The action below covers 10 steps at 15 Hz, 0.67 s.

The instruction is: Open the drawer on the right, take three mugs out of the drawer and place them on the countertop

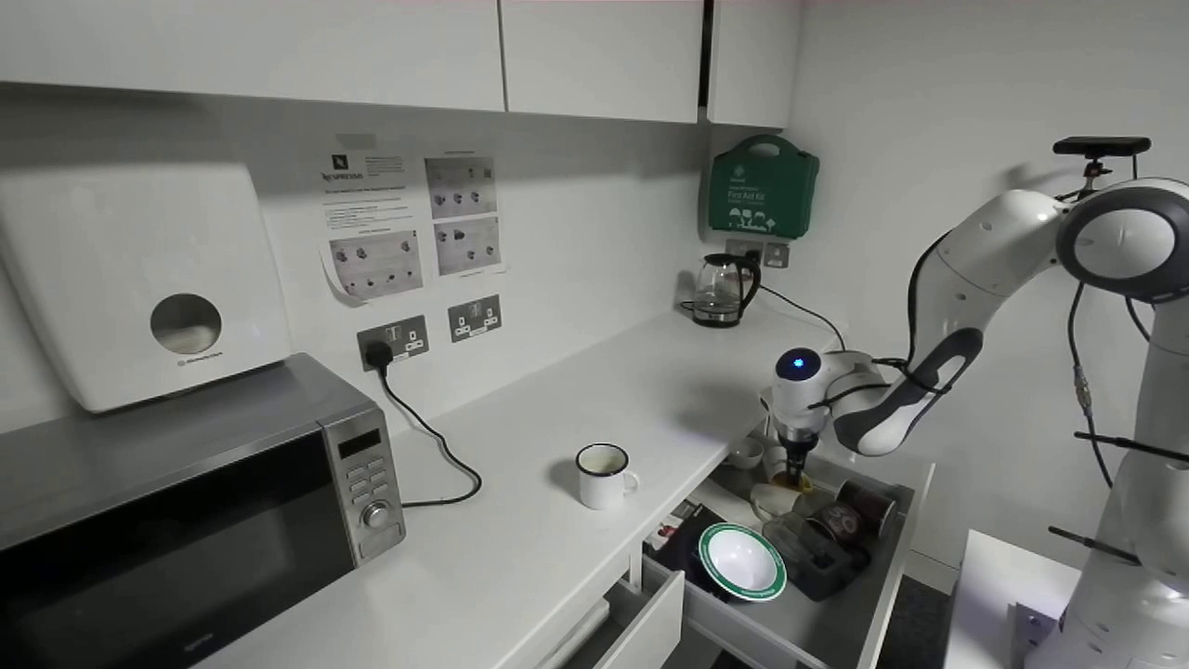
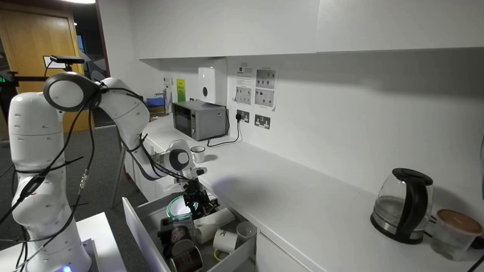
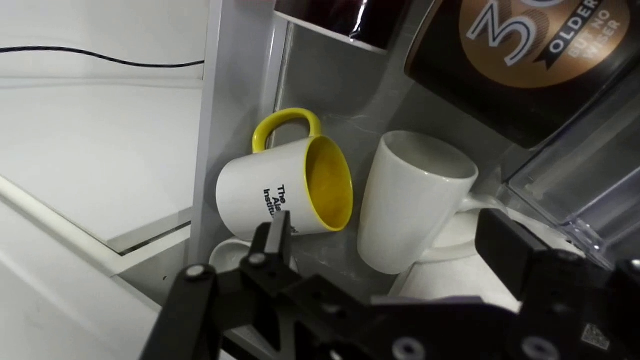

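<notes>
The drawer (image 1: 903,576) is pulled out under the countertop (image 1: 529,418). A white mug with a dark rim (image 1: 599,485) stands upright on the countertop near the microwave. Inside the drawer, a white mug with yellow inside and handle (image 3: 265,187) lies on its side. Beside it a plain white mug (image 3: 400,215) leans, its mouth facing up the wrist view. My gripper (image 3: 386,227) is open above the drawer. The plain mug shows beyond the gap, ungripped; the left finger (image 3: 278,240) covers part of the yellow-lined mug. More white ware (image 3: 460,280) is partly hidden below.
Dark printed mugs (image 3: 525,60), a clear plastic box (image 3: 590,185) and a green-rimmed bowl (image 1: 741,560) share the drawer. A smaller drawer (image 1: 646,623) stands partly out alongside. The kettle (image 2: 402,207), a lidded container (image 2: 455,234) and the microwave (image 2: 200,119) occupy the countertop.
</notes>
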Each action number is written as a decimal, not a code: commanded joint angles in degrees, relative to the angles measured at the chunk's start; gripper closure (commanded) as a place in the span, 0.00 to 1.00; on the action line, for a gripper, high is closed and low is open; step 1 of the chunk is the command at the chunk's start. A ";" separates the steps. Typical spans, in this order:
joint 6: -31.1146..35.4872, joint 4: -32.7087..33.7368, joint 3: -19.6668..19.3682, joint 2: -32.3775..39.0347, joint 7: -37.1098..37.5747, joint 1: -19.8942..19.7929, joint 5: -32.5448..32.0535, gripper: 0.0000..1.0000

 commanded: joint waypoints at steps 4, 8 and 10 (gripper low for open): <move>0.15 0.77 -1.10 0.81 11.09 0.19 -11.66 0.00; -0.59 1.20 -0.78 0.91 15.42 0.01 -16.03 0.00; -1.07 1.25 -0.66 0.90 16.99 -0.11 -17.79 0.00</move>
